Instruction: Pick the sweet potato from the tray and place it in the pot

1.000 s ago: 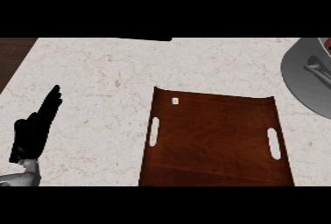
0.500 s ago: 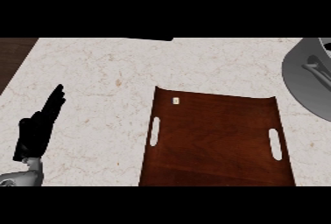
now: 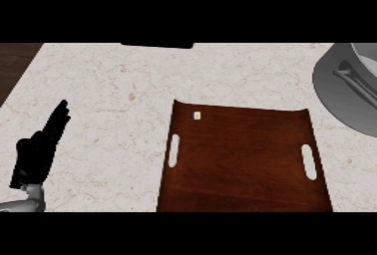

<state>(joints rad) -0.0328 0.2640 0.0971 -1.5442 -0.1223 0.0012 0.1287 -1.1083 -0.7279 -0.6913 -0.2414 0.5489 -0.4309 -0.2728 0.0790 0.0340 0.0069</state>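
a wooden tray (image 3: pixel 243 164) lies bare with no sweet potato in view, grey pot (image 3: pixel 352 84) at far right, left hand (image 3: pixel 40 152) resting, fingers straight; any reach risks closing on nothing

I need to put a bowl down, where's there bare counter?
Bare counter lies between the left hand and the tray, and beyond the tray's far edge. The tray itself is bare too. Tightest is the right, where the pot nears the tray.
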